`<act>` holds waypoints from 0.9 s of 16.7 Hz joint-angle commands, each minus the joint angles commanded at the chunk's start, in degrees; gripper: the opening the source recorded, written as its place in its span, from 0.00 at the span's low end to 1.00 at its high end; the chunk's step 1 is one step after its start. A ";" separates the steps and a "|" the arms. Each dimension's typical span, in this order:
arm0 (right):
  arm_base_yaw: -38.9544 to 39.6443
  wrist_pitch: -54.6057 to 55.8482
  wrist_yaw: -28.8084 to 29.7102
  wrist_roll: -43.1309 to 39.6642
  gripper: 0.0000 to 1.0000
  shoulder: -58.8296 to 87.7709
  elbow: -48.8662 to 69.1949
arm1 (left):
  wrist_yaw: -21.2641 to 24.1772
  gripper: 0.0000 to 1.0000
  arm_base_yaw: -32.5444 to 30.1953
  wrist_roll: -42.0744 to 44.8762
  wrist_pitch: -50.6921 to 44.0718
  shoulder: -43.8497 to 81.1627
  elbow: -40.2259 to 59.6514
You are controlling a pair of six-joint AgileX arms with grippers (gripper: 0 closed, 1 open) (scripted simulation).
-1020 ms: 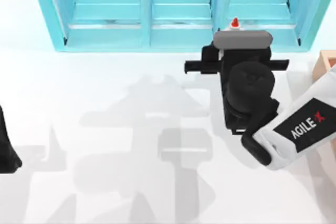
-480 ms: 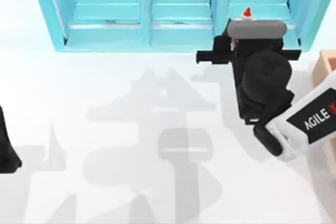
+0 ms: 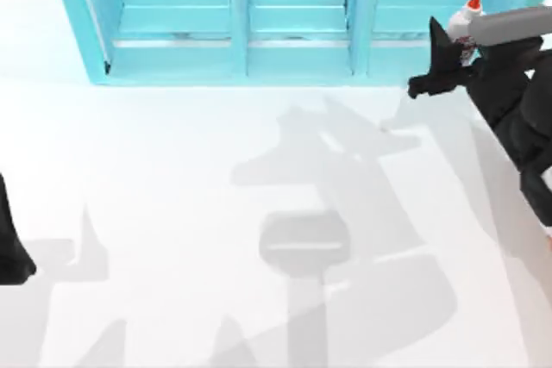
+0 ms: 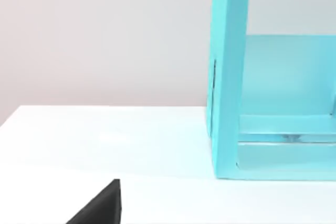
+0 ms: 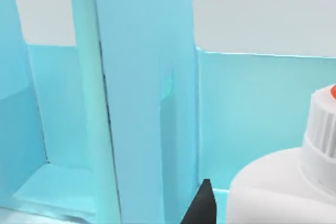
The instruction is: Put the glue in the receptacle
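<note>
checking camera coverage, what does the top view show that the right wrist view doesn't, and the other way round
Top view alone: the white table, the whole turquoise shelf front with three compartments, the left arm parked at the table's left edge, and the right gripper at the far right.
Right wrist view alone: the glue's ribbed white neck close up.
Both: the glue and the shelf.

My right gripper (image 3: 461,45) is cut by the top view's right edge, and its body hides most of the glue (image 3: 467,13), so I see just the red cap and white shoulder there. In my right wrist view the glue (image 5: 286,187) runs off the edge, label unseen. My left arm (image 3: 10,243) is cut at the left edge. The shelf (image 3: 293,58) is cropped above.
</note>
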 joint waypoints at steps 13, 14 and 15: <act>-48.80 2.09 -72.33 -1.46 0.00 -1.86 -8.61 | 0.00 1.00 0.00 0.00 0.00 0.00 0.00; -52.38 2.41 -76.64 -2.21 0.00 -1.71 -8.94 | 0.00 1.00 0.00 0.00 0.00 0.00 0.00; -55.75 2.72 -80.66 -2.98 0.00 -1.56 -9.28 | 0.00 1.00 0.00 0.00 0.00 0.00 0.00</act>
